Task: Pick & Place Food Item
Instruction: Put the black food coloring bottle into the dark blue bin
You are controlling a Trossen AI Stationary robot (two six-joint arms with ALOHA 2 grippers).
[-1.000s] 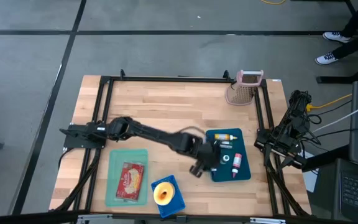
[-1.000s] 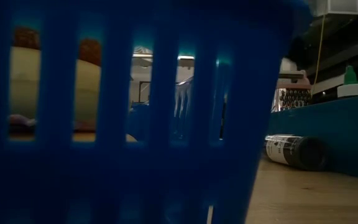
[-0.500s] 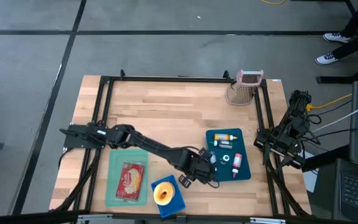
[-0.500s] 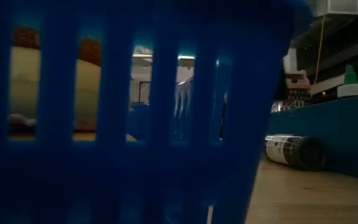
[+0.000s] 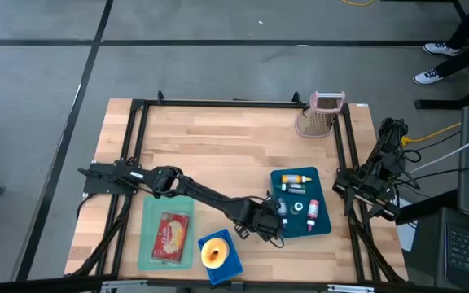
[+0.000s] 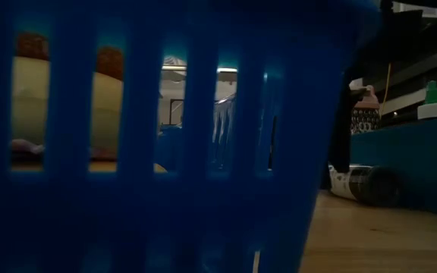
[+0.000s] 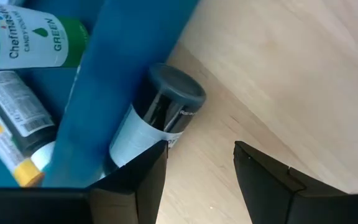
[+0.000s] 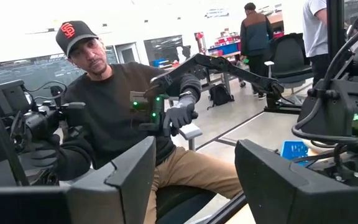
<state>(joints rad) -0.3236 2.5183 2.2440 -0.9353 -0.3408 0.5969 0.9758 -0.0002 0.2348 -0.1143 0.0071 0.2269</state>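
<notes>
Now your left tool (image 7: 197, 171), fingers apart, hangs over the dark-capped bottle (image 7: 157, 115) lying on the surface against the blue tray (image 5: 320, 228) at its seven o'clock corner. Next, straddle it, then close. Your right tool (image 8: 194, 177) waits parked, open.

Open table (image 5: 218, 146): bare wood, free passage.
Blue tray (image 5: 322, 228) wall: dark-capped bottle (image 7: 160, 109) lies against it, blocking that side.
</notes>
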